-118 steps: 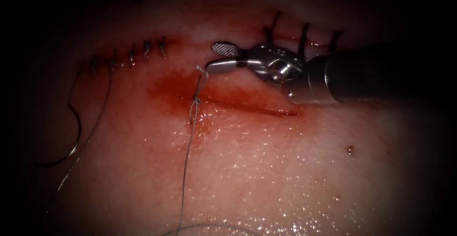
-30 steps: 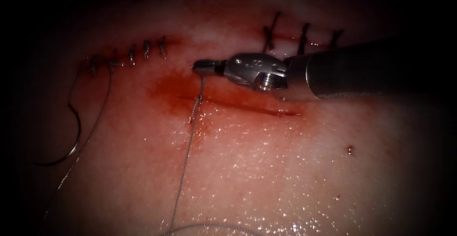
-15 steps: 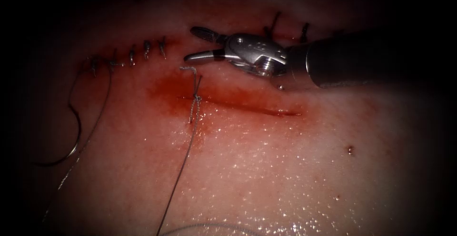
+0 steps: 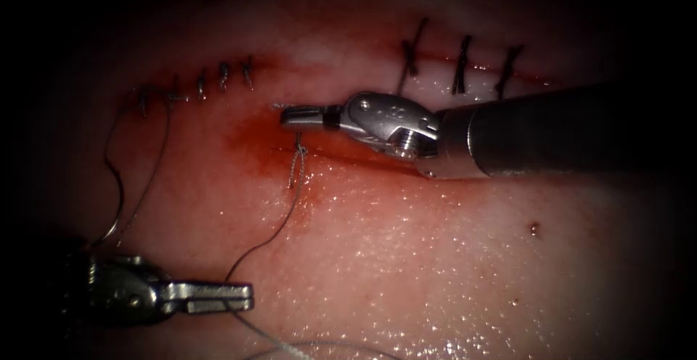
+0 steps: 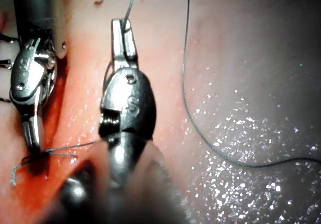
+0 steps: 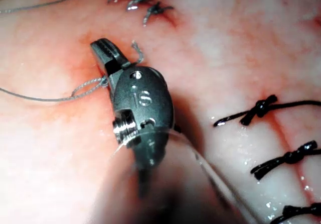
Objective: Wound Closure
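Observation:
My right tool (image 4: 299, 117) comes in from the right with its jaws shut on the short thread tail (image 4: 279, 106), just above the knot (image 4: 296, 158) at the left end of the open cut (image 4: 377, 164). The right wrist view shows those jaws (image 6: 106, 53) closed beside the tail (image 6: 134, 46). My left tool (image 4: 231, 297) lies low on the left, shut on the long thread (image 4: 270, 236) that runs up to the knot. Its jaws (image 5: 123, 30) pinch that strand. The curved needle (image 4: 120, 204) lies free on the tissue, far left of the cut.
Grey stitches (image 4: 210, 78) close a separate cut at the upper left, and black stitches (image 4: 461, 62) sit at the upper right. Red fluid (image 4: 254, 138) pools around the knot. A slack thread loop (image 4: 327, 345) lies along the near edge.
The right jaws opened half a second ago above the tail, then came down and shut on it. The left tool has entered at the lower left and taken the long strand.

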You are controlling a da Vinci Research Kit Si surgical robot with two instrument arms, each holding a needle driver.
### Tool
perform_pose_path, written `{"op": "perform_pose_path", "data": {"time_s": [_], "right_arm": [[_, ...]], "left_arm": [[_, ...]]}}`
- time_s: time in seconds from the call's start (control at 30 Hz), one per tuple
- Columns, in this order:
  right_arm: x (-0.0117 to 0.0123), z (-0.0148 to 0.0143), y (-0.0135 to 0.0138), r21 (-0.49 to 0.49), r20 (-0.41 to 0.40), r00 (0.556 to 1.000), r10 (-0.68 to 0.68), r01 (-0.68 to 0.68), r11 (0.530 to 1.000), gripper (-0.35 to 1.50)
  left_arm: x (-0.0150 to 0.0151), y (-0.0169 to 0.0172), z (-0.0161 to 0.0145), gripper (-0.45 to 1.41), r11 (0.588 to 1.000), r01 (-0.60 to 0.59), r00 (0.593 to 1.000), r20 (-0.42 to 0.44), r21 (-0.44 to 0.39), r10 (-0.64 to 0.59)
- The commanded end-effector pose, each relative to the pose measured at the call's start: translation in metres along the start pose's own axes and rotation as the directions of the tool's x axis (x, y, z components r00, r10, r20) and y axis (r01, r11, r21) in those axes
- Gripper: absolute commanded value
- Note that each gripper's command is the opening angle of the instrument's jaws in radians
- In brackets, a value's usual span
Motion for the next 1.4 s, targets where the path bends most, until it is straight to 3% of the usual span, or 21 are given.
{"op": "perform_pose_path", "data": {"time_s": [0.03,0.4,0.77,1.03,1.17,1.4], "right_arm": [[-0.0006,0.0009,-0.0002,0.016,0.016,0.999,-0.047,0.047,0.999,-0.35],[-0.0008,0.0046,-0.0037,0.211,-0.013,0.986,-0.165,0.164,0.964,-0.35],[-0.0001,0.0054,-0.0061,0.298,-0.034,0.984,-0.177,0.18,0.937,-0.35],[0.0005,0.0064,-0.0072,0.342,-0.098,0.984,-0.151,0.176,0.923,-0.35],[0.0012,0.0066,-0.0071,0.264,-0.085,0.986,-0.145,0.162,0.951,-0.35],[0.0013,0.0061,-0.0058,0.21,-0.074,0.987,-0.143,0.156,0.965,-0.35]], "left_arm": [[-0.0005,0.0,0.0005,-0.45,1.0,-0.008,1.0,-0.02,-0.004,0.007],[-0.0026,-0.005,-0.0003,-0.45,0.992,-0.085,0.983,-0.173,-0.09,0.069],[-0.0067,-0.0093,-0.0035,-0.45,0.974,-0.177,0.965,-0.221,-0.139,0.144],[-0.0096,-0.0104,-0.0049,-0.45,0.956,-0.211,0.957,-0.243,-0.205,0.159],[-0.0104,-0.0102,-0.0051,-0.45,0.958,-0.186,0.962,-0.238,-0.22,0.132],[-0.0093,-0.0095,-0.005,-0.45,0.96,-0.158,0.965,-0.244,-0.231,0.1]]}}
